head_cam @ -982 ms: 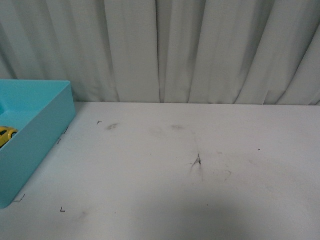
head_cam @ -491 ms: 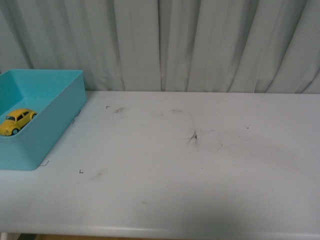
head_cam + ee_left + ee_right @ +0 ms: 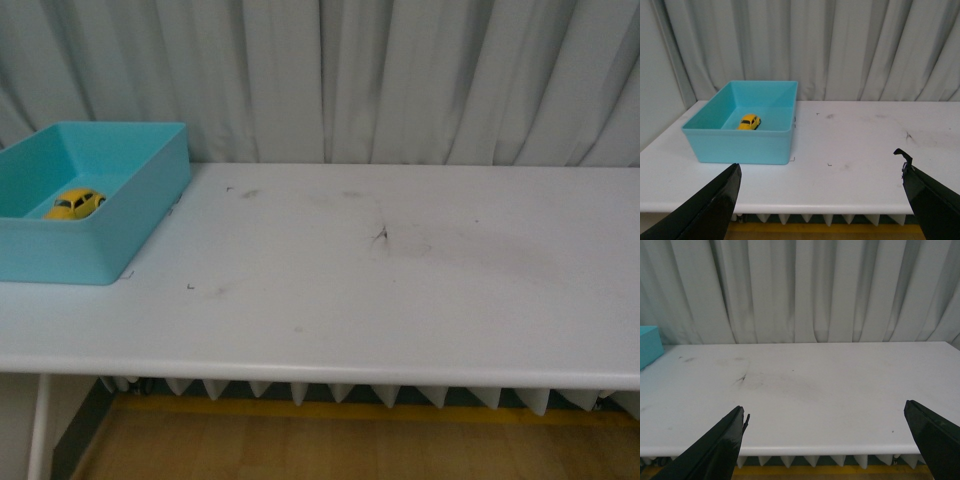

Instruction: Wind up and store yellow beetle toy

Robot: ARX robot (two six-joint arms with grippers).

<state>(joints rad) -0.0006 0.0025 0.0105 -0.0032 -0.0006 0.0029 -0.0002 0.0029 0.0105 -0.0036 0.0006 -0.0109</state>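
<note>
text: none legible | labels: none | brands: none | numbers: none

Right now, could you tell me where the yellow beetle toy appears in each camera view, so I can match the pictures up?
Front view: the yellow beetle toy sits at the far left, inside the turquoise bin.
Left wrist view: the toy lies on the bin's floor, left of centre.
Right wrist view: the toy is not in it; only a corner of the bin shows at the left edge.
Shared landmark: the bin on the white table.
</note>
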